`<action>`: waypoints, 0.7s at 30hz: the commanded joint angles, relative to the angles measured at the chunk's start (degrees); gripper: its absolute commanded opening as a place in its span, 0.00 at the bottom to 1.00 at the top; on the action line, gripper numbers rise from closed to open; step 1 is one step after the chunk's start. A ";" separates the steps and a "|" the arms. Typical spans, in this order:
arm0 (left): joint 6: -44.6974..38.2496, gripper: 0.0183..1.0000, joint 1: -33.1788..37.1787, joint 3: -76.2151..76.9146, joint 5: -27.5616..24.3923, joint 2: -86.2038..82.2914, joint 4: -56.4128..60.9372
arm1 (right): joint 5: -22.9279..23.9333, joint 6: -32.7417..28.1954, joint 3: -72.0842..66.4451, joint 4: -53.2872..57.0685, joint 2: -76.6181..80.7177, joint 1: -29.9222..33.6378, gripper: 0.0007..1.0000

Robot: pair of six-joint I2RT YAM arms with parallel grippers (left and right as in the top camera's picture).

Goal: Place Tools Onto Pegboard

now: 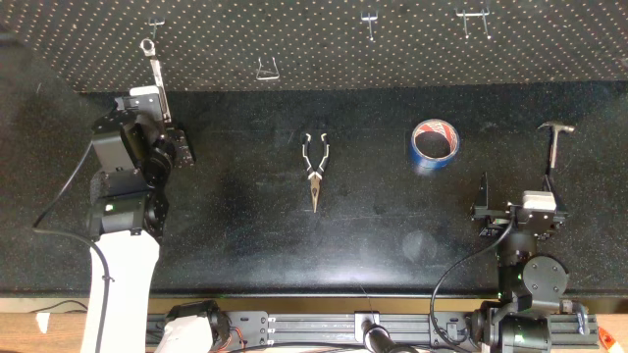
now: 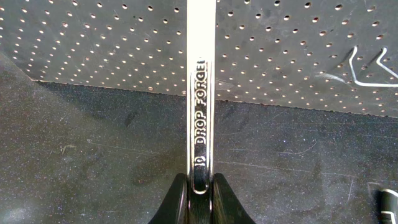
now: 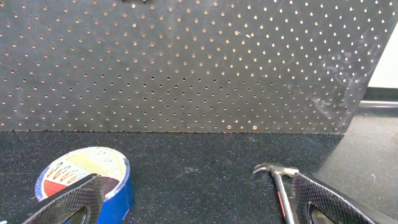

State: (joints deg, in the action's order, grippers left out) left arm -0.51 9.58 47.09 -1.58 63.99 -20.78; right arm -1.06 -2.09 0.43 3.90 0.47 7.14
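— What do we have under us?
— A black table point(image 1: 245, 226), and along its far edge a dark pegboard point(image 1: 324, 44) carrying wire hooks point(image 1: 267, 69).
— Where is our wrench point(image 1: 155, 74)?
— Clamped in the left jaws by its lower end. We see its long axis run away from the arm's base, leaning slightly left, with the ring end up against the pegboard.
— And what else is on the table?
— The pliers point(image 1: 314, 167) lie mid-table, nose toward our bases and handles toward the pegboard. The blue tape roll point(image 1: 434, 145) sits to their right. The hammer point(image 1: 552, 147) is farther right, head toward the pegboard.
— The right jaws?
— Spread wide apart, well above the hammer's handle.
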 commanded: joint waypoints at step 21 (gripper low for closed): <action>0.07 0.01 0.15 1.90 -2.10 6.56 6.47 | -0.68 -0.61 -0.17 0.28 -0.42 0.33 0.98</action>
State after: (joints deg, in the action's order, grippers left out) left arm -0.32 9.61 47.09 -2.70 69.63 -15.38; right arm -1.06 -2.09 0.43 3.90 0.47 7.14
